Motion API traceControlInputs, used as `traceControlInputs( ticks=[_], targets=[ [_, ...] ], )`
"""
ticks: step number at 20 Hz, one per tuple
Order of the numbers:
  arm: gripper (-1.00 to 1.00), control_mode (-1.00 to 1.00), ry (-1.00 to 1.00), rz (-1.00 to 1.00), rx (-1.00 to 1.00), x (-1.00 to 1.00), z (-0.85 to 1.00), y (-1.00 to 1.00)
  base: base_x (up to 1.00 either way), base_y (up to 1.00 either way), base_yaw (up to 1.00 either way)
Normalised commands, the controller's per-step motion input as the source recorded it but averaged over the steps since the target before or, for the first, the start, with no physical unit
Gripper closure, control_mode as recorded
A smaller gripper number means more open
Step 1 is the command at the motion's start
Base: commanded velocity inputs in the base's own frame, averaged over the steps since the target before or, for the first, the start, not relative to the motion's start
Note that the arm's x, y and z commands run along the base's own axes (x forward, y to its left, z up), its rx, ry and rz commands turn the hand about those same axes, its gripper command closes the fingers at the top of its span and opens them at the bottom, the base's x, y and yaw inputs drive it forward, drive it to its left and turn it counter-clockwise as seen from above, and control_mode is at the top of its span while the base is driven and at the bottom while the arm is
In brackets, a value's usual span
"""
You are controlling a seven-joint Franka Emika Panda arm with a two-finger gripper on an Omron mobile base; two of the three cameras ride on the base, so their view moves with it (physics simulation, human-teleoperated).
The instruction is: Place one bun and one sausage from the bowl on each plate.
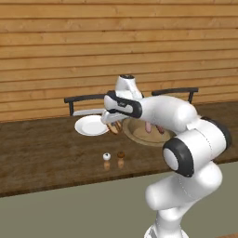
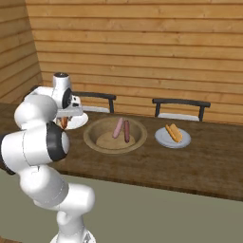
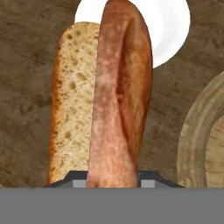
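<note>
in the left base view the claw [image 1: 113,122] hangs between the empty white plate [image 1: 91,125] at its 9 o'clock and the tan bowl [image 1: 139,135] at its 3 o'clock. a bit of brown bun [image 1: 115,126] peeks out under it. the bun could drop on the dark counter [image 1: 42,148] and not on the plate, because the claw is not over the plate's middle yet. two small shakers [image 1: 114,155] stand near the front edge, well away from it.

in the right base view the arm hides most of the claw. the bowl holds only two sausages [image 2: 122,129]. the far plate [image 2: 172,137], at 3 o'clock of the bowl, already has a bun on it. the near plate [image 2: 76,121] sits at 9 o'clock of the bowl.

in the hand view the claw is squeezed tight on the bun [image 3: 103,100], which stands up long from 6 to 12 o'clock. the white plate [image 3: 173,30] shows at 12 o'clock and the bowl rim [image 3: 194,131] at 3 o'clock. the grip is only on the bun's end, so it could swing or slip out.
</note>
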Motion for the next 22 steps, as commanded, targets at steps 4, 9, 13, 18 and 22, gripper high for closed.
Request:
traceControlInputs(
  ticks=[4,9,13,18,22],
  targets=[
    [1.0,-1.0,-0.06,0.12,0.0,0.0,0.0,0.27,0.0,0.0,0.0],
    [1.0,-1.0,-0.01,0.1,-0.05,0.51,0.0,0.56,0.0,0.0,0.0],
    [1.0,-1.0,0.0,0.05,-0.09,0.82,0.0,0.7,0.0,0.0,0.0],
    [1.0,-1.0,0.0,0.0,-0.09,0.68,-0.2,0.34,0.0,0.0,0.0],
    [1.0,-1.0,0.0,0.0,-0.08,0.49,-0.51,0.0,0.0,0.0,0.0]
  ],
)
